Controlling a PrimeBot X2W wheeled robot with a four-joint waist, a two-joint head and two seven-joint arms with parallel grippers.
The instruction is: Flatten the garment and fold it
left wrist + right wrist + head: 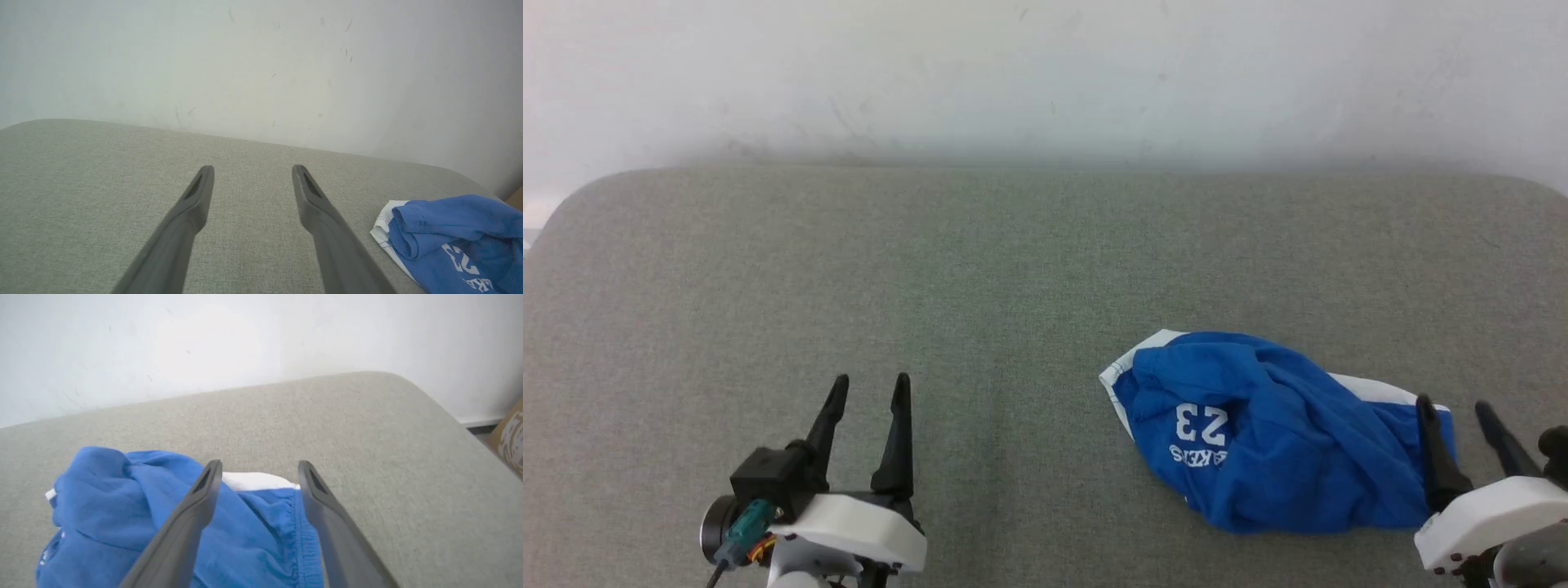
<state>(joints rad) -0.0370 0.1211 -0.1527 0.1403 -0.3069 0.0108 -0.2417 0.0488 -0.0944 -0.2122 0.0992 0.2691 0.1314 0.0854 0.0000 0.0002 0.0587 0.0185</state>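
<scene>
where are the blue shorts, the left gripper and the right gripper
blue shorts [1290,465], head view, blue fabric right of the printed 23
left gripper [871,379], head view, midway between its open fingertips
right gripper [1453,403], head view, midway between its open fingertips

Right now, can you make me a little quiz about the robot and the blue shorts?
1. True or false: the left pincer is open, over the bare grey surface.
2. Which number is printed on the blue shorts? A) 7 B) 23 C) 45
3. Fill in: the open right pincer is over the shorts' ____ end (robot's own side).
Key: 1 true; 2 B; 3 right.
</scene>
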